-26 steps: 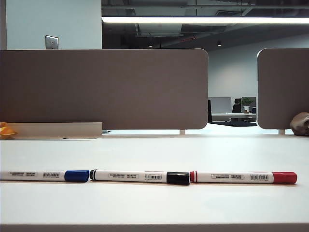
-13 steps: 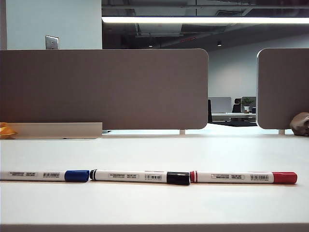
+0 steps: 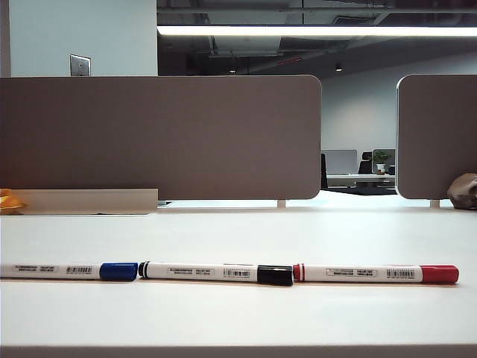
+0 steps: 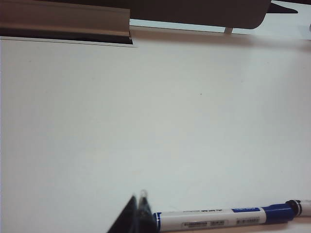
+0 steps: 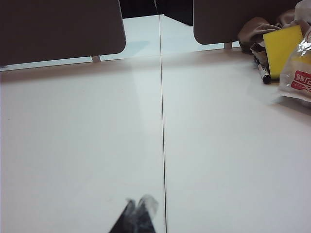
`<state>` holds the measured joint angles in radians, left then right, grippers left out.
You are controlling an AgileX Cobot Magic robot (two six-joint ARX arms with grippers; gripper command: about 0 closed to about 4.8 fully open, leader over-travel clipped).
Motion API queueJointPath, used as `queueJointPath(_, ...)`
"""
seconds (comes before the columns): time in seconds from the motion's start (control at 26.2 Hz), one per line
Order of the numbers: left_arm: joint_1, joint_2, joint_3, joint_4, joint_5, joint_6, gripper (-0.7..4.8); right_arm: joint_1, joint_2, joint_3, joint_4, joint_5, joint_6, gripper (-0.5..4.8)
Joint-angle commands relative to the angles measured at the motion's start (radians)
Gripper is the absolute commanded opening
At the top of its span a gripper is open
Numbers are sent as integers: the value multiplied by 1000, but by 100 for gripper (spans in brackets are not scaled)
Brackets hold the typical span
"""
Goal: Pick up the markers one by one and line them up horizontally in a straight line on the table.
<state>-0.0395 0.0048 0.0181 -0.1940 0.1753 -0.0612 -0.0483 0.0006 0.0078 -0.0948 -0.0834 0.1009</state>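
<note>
Exterior camera: low, level with the worktop (image 3: 238,239), facing the divider panels (image 3: 160,138). Both wrist cameras sit close above it, angled forward; the left shares the blue-capped marker (image 4: 223,217).

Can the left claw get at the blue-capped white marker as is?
Probably yes. In the left wrist view the left claw sits shut, right by the uncapped end of the blue-capped white marker, with only bare white table around. It must open first.

Grey-brown divider panels (image 3: 160,138), yellow sponge (image 5: 283,49), crumpled brown cloth (image 5: 257,30), plastic bag (image 5: 300,73)
</note>
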Motion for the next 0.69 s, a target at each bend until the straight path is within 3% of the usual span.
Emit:
queueJointPath(0.04,1,1,-3,8,4,1,-5,1,2,-7,15,-13,4,-1)
queueJointPath(0.19,2,1,-3,8,-21,3,-5,2,2,-7,14,-27,3,-1)
queueJointPath(0.5,2,0,-3,6,-83,183,-5,2,2,-7,9,-27,-32,-1)
queueJointPath(0.69,1,0,-3,0,-83,181,-5,2,2,-7,9,-27,-31,-1)
